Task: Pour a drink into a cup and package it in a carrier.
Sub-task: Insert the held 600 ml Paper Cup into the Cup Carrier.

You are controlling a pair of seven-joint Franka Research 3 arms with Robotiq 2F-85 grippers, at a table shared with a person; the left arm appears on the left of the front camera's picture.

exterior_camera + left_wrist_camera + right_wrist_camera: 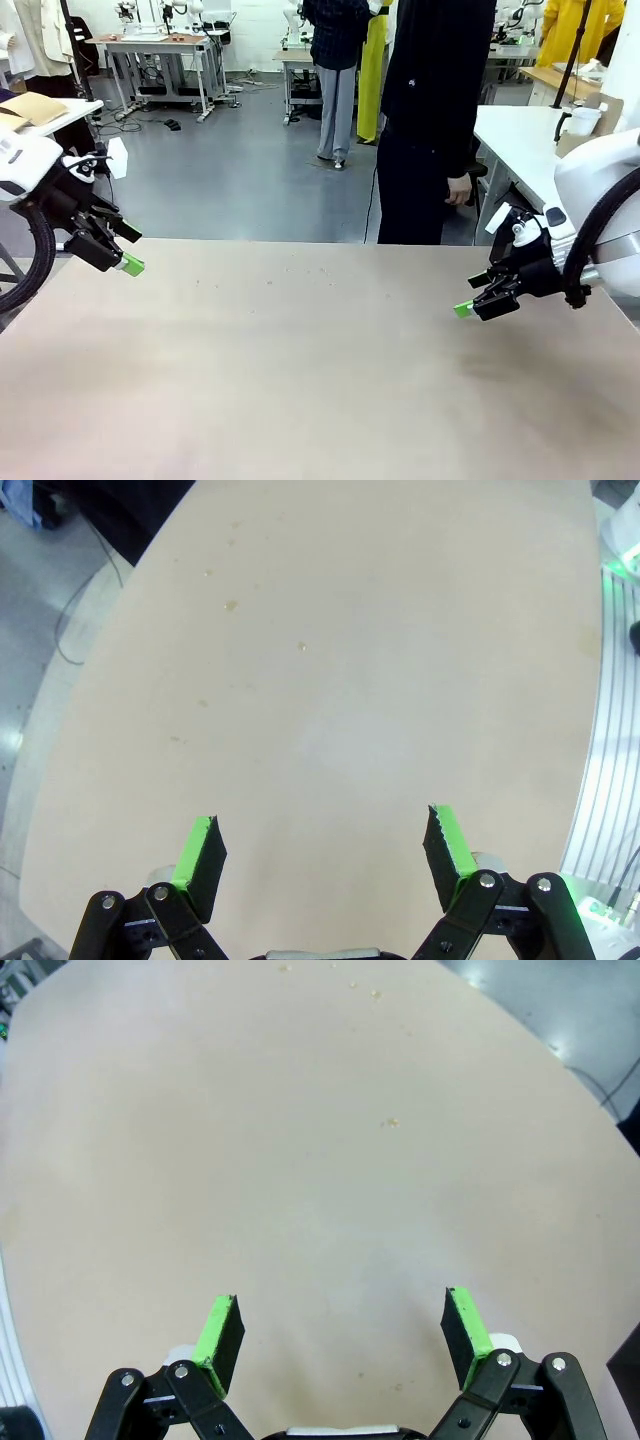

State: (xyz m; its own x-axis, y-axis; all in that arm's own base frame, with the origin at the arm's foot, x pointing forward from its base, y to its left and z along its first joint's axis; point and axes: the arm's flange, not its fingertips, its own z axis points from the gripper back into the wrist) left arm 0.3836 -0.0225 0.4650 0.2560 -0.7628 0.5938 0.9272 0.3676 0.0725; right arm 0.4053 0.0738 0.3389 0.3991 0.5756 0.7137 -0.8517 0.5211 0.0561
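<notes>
The drink, the cup and the carrier are out of view. My left gripper (pixel 128 250) hangs above the table's left edge, tilted down toward the middle. In the left wrist view its jaws (pixel 322 845) stand wide open with bare tabletop between the green pads. My right gripper (pixel 468 298) hovers over the right side of the table, pointing left. Its jaws (pixel 340 1335) are just as wide in the right wrist view, nothing between them.
The beige table (pixel 300 370) stretches between both arms, with a few small crumbs (pixel 392 1122) on it. A person in dark clothes (pixel 435 120) stands at the far edge, one hand (pixel 460 190) hanging down. A white side table (pixel 520 140) stands at the right.
</notes>
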